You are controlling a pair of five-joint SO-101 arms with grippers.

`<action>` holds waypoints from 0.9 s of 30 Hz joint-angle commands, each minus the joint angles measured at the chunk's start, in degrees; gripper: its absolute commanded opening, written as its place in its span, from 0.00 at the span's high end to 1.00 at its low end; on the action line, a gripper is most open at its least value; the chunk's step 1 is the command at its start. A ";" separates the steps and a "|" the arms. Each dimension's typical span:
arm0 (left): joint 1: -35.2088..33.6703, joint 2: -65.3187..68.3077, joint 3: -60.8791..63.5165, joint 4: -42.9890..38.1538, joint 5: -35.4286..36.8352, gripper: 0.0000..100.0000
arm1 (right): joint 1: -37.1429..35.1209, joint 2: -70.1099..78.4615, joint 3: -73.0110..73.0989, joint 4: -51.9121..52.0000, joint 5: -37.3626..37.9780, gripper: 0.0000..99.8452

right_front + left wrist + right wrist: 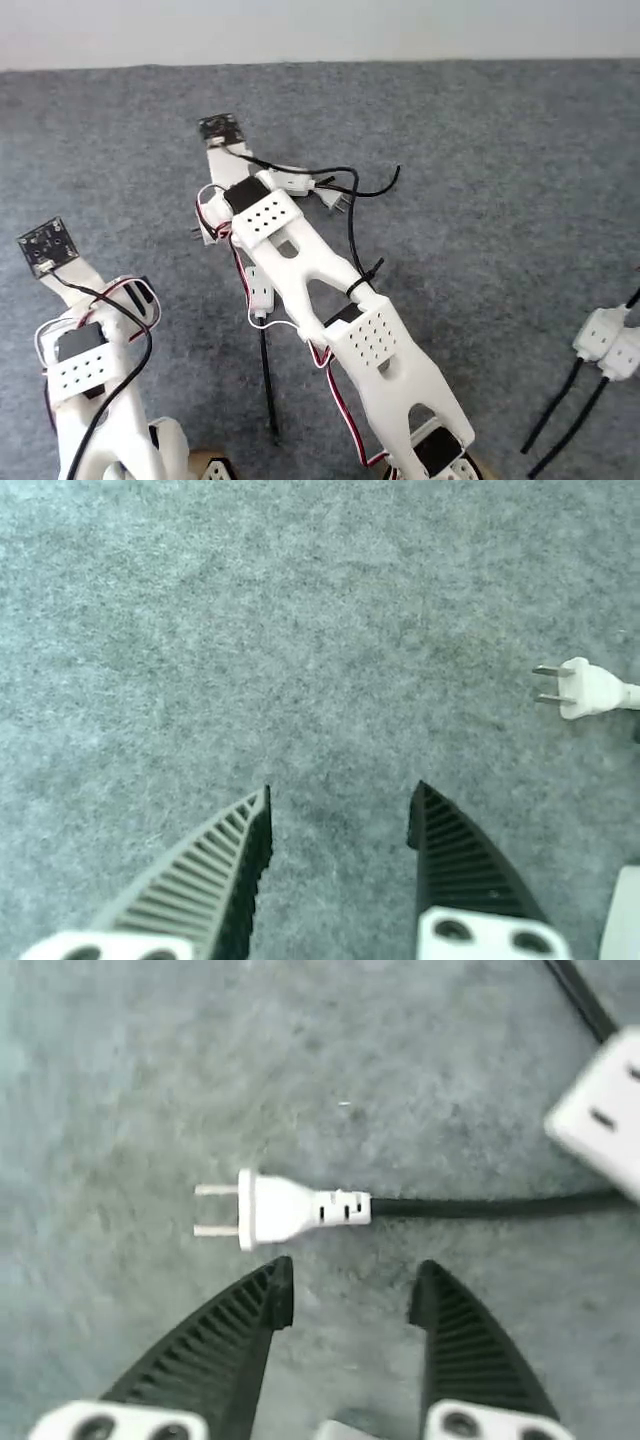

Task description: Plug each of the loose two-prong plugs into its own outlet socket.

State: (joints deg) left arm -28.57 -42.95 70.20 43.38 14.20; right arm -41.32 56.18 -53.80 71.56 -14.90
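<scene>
- Hovering over nubby grey carpet [200,600], the left claw [344,788] spreads its ribbed black fingers [220,880] wide, holding nothing.
- The right claw [356,1263] gapes empty just beside a white two-prong plug [285,1210] on black cord [480,1205].
- Boxy white sockets [608,342] lie far right.

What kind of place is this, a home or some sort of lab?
Probably a robotics test bench: a grey felt-like mat serves as the work surface, two white robot arms with exposed wiring stand on it, and a loose two-prong plug lies near an outlet socket.
</scene>
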 commanded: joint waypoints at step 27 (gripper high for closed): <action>2.64 -1.32 0.57 -1.76 -3.96 0.79 | -0.92 8.75 -23.38 11.12 55.21 0.78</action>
State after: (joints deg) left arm -26.11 -43.12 71.60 43.38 10.68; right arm -40.44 65.58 -69.54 77.63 39.16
